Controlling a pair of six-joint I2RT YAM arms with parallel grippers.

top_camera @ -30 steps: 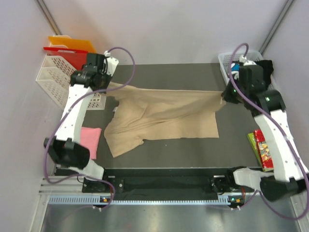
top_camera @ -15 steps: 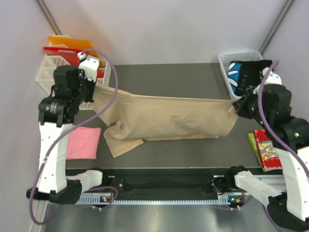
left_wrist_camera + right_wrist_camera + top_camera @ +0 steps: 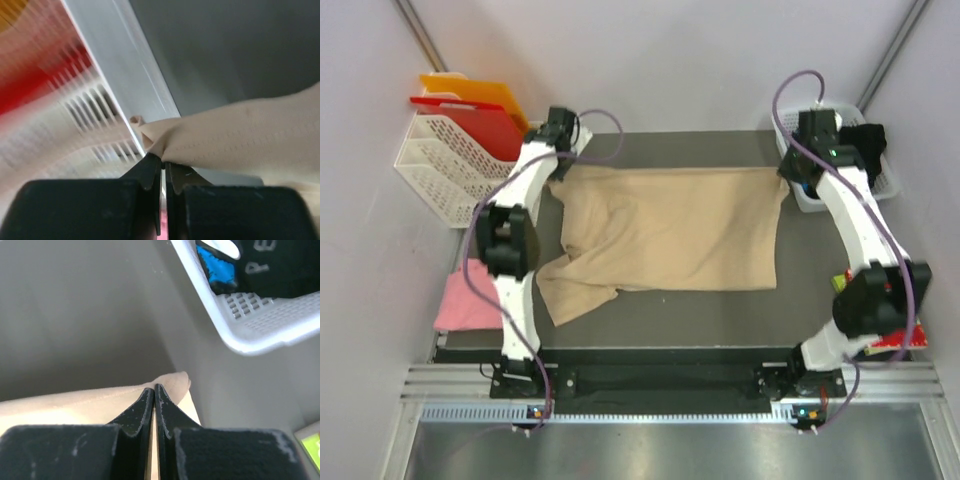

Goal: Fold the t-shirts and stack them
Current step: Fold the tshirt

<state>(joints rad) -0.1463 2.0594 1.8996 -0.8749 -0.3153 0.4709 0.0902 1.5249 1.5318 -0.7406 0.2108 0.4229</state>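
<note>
The beige t-shirt [image 3: 670,235] lies spread over the dark table, with one sleeve bunched at its near left. My left gripper [image 3: 557,176] is shut on the shirt's far left corner [image 3: 235,142]; in the left wrist view the cloth is pinched at the fingertips [image 3: 163,161]. At the far right corner [image 3: 172,382] my right gripper [image 3: 785,178] is shut on the fabric, its tips [image 3: 154,389] meeting over the hem. A pink t-shirt [image 3: 455,302] lies folded at the near left. The black t-shirt with blue-and-white print [image 3: 865,140] sits in the white basket [image 3: 260,327].
A white rack [image 3: 445,165] holding red and orange boards [image 3: 470,105] stands at the far left, close to the left gripper. A colourful packet [image 3: 844,285] lies at the right edge, partly behind the right arm. Bare dark table [image 3: 720,305] shows near the shirt.
Both arms have reached toward the far side with the shirt's edge, and the beige shirt now lies flatter and wider. The pink shirt still sits at the left edge.
</note>
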